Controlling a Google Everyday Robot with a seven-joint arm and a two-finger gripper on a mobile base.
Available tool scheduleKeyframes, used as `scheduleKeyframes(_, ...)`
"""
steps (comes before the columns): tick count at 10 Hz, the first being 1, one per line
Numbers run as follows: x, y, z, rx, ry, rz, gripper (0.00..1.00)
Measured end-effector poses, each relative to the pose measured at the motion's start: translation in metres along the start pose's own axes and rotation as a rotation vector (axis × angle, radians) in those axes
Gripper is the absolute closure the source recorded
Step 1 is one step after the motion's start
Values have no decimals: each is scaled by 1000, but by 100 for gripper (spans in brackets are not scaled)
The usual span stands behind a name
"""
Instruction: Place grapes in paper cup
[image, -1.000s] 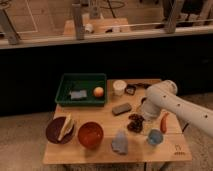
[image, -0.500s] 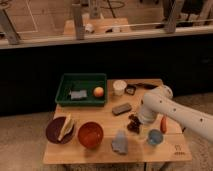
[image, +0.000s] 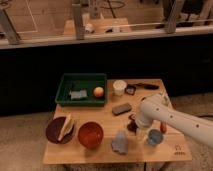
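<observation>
jaws low over the grapes (image: 131, 125), paper cup (image: 119, 87) well apart

A wooden table (image: 165, 152) holds many things. The white robot arm (image: 172, 119) bends over it. Its gripper (image: 139, 129) points down at the dark grapes (image: 131, 125) and hides part of them. The white paper cup (image: 119, 87) stands upright at the back, well apart from the grapes, just beside the green tray (image: 65, 95). An orange fruit (image: 99, 92) lies in the tray. A grey block (image: 121, 108) lies between the paper cup and the grapes. A light-blue cup (image: 154, 138) stands just beside the gripper. A red bowl (image: 90, 134) sits near the front.
</observation>
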Motion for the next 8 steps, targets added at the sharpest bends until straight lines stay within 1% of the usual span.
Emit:
scheduleKeyframes(1,-1,-3,4,11,2,-3,20)
scheduleKeyframes(2,-4,-6,12,23,5,-16,20)
scheduleKeyframes(3,-5,-10,19,32,5,-26,24)
scheduleKeyframes(4,-4,-13,23,37,2,-26,31)
scheduleKeyframes(6,2,-18,29,51,-19,-30,53)
scheduleKeyframes(8,3,-20,30,57,-24,-38,70)
